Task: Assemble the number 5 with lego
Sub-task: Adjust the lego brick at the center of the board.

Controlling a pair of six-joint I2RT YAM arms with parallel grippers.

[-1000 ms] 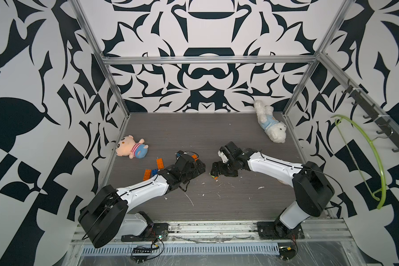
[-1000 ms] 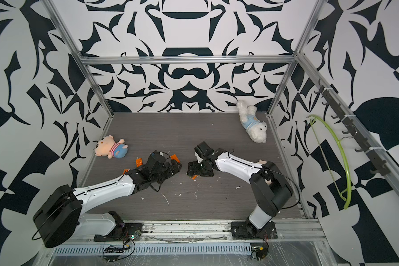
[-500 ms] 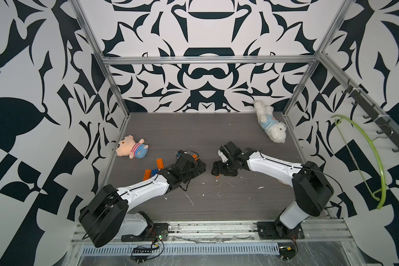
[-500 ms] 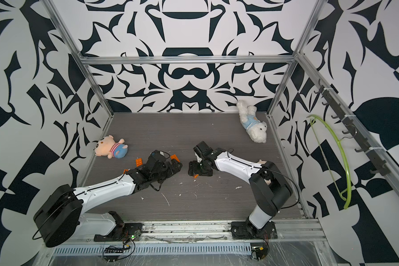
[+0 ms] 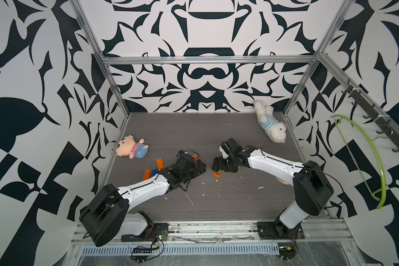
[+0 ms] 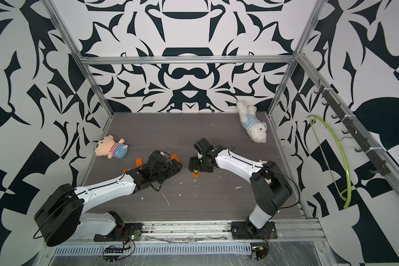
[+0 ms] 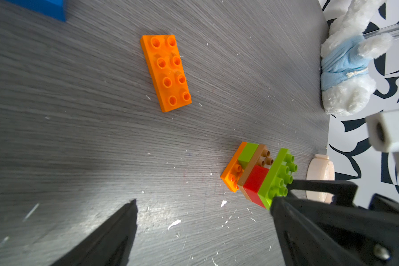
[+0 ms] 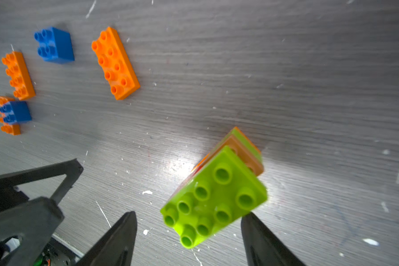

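A small lego stack stands on the grey floor: orange base, then green, tan and red layers, with a lime green brick on top. My right gripper is open and straddles that top brick. One finger is near its corner and the other stands clear. In both top views the stack peeks out under the right gripper. My left gripper is open and empty just left of the stack. Loose orange bricks and a blue brick lie further left.
A pink plush doll lies at the left wall and a white plush dog at the back right. A round cream object sits by the right wall, and a green hanger hangs from the hook rail there. A blue brick sits on an orange brick.
The right gripper has shifted slightly over the stack. The left arm has held still.
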